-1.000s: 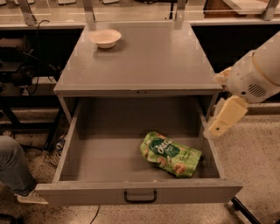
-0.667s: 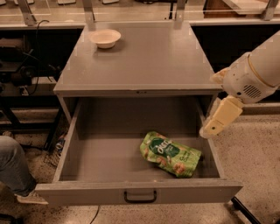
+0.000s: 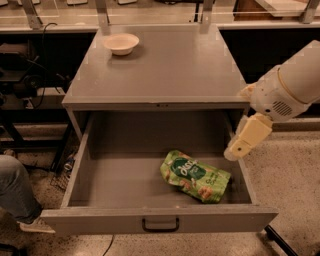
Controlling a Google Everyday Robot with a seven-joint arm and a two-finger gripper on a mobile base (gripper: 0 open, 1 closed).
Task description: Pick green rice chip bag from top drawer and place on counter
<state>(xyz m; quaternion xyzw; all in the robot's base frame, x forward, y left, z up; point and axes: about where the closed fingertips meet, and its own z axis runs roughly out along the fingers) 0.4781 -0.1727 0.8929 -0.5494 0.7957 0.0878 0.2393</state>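
The green rice chip bag lies flat inside the open top drawer, towards its right front, with the dark green logo facing up. The drawer is pulled fully out, its dark handle at the centre of the front panel. The counter is the grey cabinet top behind and above the drawer. My gripper hangs from the white arm at the right, over the drawer's right wall. It is above and to the right of the bag and apart from it, holding nothing.
A small pale bowl stands on the counter's back left. A long pale bench with metal posts runs behind the cabinet. A person's leg and shoe are at the lower left. Speckled floor lies to the right.
My gripper has moved slightly left and down, closer to the drawer's right wall. The bag, drawer and bowl have not moved.
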